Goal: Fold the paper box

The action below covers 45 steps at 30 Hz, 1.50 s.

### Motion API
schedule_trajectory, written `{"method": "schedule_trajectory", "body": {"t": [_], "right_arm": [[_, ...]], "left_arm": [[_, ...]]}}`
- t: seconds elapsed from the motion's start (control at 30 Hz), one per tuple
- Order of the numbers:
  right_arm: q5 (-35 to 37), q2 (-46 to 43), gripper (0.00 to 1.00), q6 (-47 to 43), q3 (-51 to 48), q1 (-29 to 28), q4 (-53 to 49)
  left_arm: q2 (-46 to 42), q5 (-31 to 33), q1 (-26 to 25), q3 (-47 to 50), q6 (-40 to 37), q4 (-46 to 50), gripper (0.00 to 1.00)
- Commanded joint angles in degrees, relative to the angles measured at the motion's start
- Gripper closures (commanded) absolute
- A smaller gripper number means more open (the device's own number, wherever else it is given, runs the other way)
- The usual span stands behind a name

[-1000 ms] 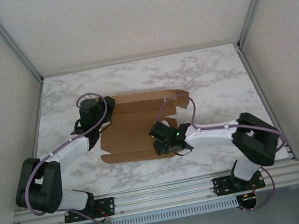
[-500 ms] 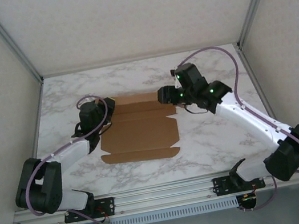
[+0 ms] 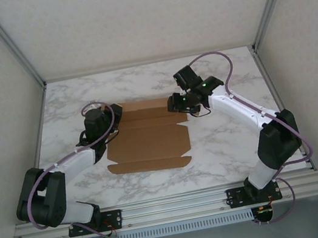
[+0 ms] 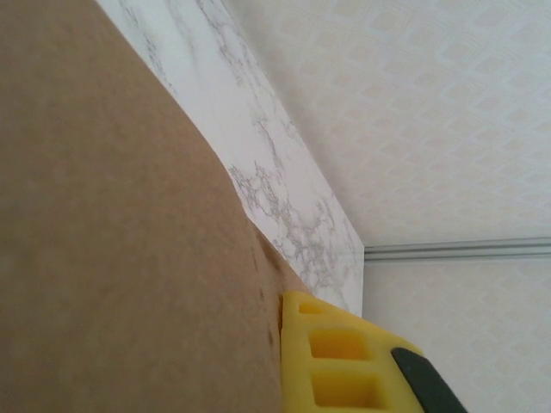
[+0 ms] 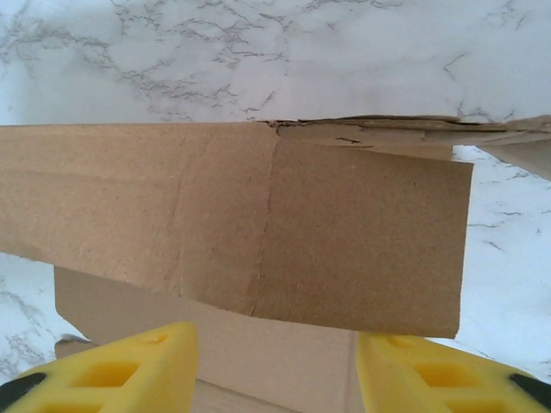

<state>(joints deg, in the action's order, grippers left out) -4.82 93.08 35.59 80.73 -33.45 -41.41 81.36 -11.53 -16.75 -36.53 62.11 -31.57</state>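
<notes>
While the left claw [image 3: 111, 118] is staying together, seemingly pinching the left edge of the paper box [image 3: 147, 139], the right claw [image 3: 174, 102] is now sitting at the far right corner, having swung there from the near right part of the sheet 1 second ago. The right arm [image 3: 251, 118] is also pulling its elbow away from the near edge compared with 0.5 seconds ago. The far right flap, sticking out past the corner earlier, is no longer lying outward. Right wrist view is showing the flap [image 5: 362, 241] folding over the panel just ahead of the yellow fingers [image 5: 129, 374], which are standing apart, not clamping anything visible. Judging from that, the 1st side flap is getting started, the far wall is already up, and most folding is still remaining. The box is lying mostly flat on the bench [image 3: 233, 155], left of centre. Left wrist view is showing cardboard pressing against 1 yellow finger [image 4: 336, 361]. Count: 1 paper box, 1 bench, 2 arms, 2 claws.
</notes>
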Motion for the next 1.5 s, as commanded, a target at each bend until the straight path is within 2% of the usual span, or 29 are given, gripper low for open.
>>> {"method": "schedule_trajectory", "body": {"t": [0.0,0.13,0.27,0.33,0.5,0.7,0.87,1.23,1.33,1.47], "right_arm": [[-2.73,1.22,0.48,0.10,3.24,0.43,1.06],[-7.96,0.37,0.43,-0.50,4.30,0.43,0.30],[-7.84,-2.37,0.32,-1.07,3.78,0.41,-2.16],[-7.35,-3.43,0.30,-2.25,4.07,0.41,-3.68],[-6.61,-5.02,0.31,-2.28,4.15,0.93,-3.89],[-8.14,-1.90,0.34,1.14,5.00,3.64,-1.38],[-8.73,2.64,0.33,-0.76,6.15,3.70,0.94],[-3.07,9.41,0.41,-3.57,6.66,3.68,1.17],[-3.91,10.51,0.43,-2.77,6.28,3.68,2.79],[-8.52,10.31,0.46,-0.08,4.50,3.69,7.62]], "left_arm": [[0.99,0.18,-0.21,1.05,-2.36,4.75,1.00],[0.55,0.54,-0.20,0.81,-2.95,5.63,1.00],[0.73,0.27,-0.16,0.63,-2.95,5.97,1.00],[0.73,0.04,-0.12,0.81,-2.95,6.12,1.00],[0.92,0.27,-0.19,1.03,-3.43,6.61,1.00],[2.21,-0.25,-0.20,0.09,-2.97,6.52,1.00],[2.70,-0.15,-0.17,-0.56,-2.92,6.88,1.00],[3.63,-1.27,-0.19,-0.73,-2.42,6.39,1.00],[3.96,-1.74,-0.20,-0.74,-2.43,6.26,1.00],[3.87,-2.18,-0.17,-0.73,-2.41,6.44,1.00]]}}
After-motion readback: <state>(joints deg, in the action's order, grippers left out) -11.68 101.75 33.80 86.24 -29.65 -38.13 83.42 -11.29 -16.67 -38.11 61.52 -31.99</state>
